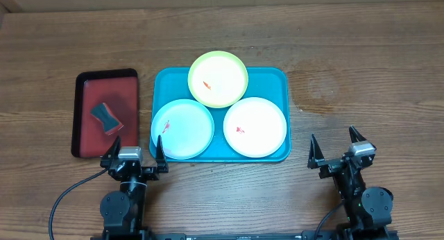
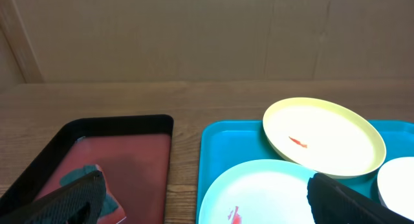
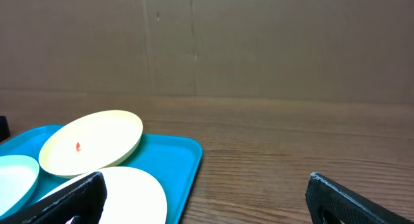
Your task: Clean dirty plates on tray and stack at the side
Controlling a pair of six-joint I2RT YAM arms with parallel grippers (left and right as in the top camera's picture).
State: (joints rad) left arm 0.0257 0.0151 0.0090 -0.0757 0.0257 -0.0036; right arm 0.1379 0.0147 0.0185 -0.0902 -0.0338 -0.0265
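The turquoise tray (image 1: 277, 79) lies mid-table and holds three plates, each with a small red smear. The lime-green plate (image 1: 218, 79) sits at the back, leaning over the other two. The pale blue plate (image 1: 182, 130) is front left, the white plate (image 1: 254, 127) front right. My left gripper (image 1: 134, 157) is open and empty, at the table's front between the dark red tray and the blue plate. My right gripper (image 1: 337, 151) is open and empty, right of the tray. The left wrist view shows the green plate (image 2: 323, 136) and blue plate (image 2: 259, 191); the right wrist view shows the white plate (image 3: 132, 195).
A dark red, black-rimmed tray (image 1: 128, 84) lies left of the turquoise tray and holds a teal and red sponge (image 1: 105, 118). A cardboard wall stands behind the table. Bare wooden tabletop (image 1: 361, 80) lies right of the turquoise tray.
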